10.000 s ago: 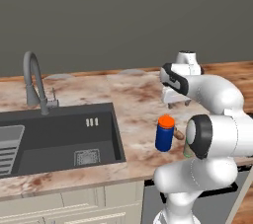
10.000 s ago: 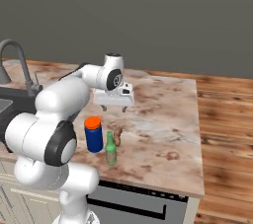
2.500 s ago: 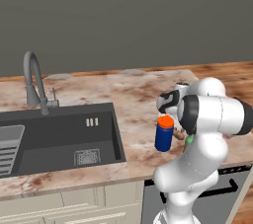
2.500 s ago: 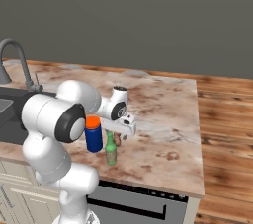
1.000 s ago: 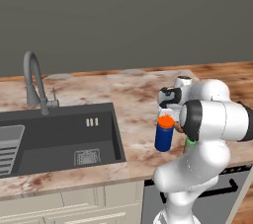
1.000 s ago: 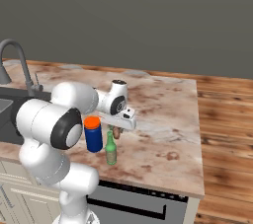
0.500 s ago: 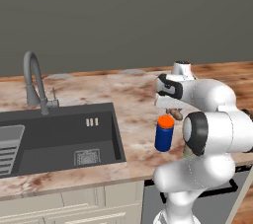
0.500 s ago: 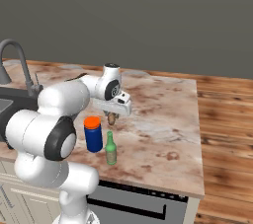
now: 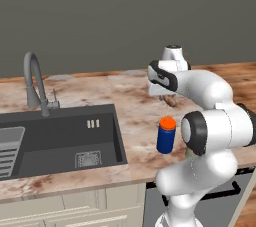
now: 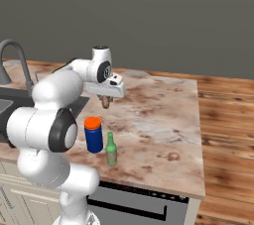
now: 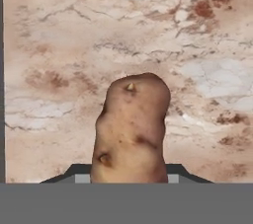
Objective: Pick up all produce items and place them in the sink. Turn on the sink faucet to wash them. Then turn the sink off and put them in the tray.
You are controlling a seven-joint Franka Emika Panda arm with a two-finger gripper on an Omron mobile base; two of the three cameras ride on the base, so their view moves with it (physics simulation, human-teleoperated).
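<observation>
Over on the left, the slim grey gooseneck faucet [image 9: 34,82] arches above the dark grey sink [image 9: 60,141], which is sunk into the marbled brown counter [image 9: 130,106]. At the sink's far left edge a light grey slatted rack [image 9: 9,148] lies in the basin; a square drain grate [image 9: 88,159] sits in the floor and small slots show on the back wall.

Moving right along the counter, a blue canister with an orange lid [image 9: 166,134] stands upright near the front edge. From the other side, a small green bottle [image 10: 111,148] stands just beside it, to its right.

Behind the canister, the white arm reaches out over the counter, and its gripper [image 10: 105,101] points down. The jaws stand narrowly apart and are clamped on a potato [image 10: 105,102], a lumpy orange-brown piece that hangs below the hand, clear of the counter top. In the left base view the potato [image 9: 170,100] shows as a brownish lump under the hand, behind the canister and well apart from the sink. The hand view looks straight down on it: the potato [image 11: 130,130] rises from between the fingertips, with dark spots and small pale eyes on its skin, and the bare marbled counter lies beneath it.

To the right, the counter ends and wooden floor [image 10: 228,120] begins.
</observation>
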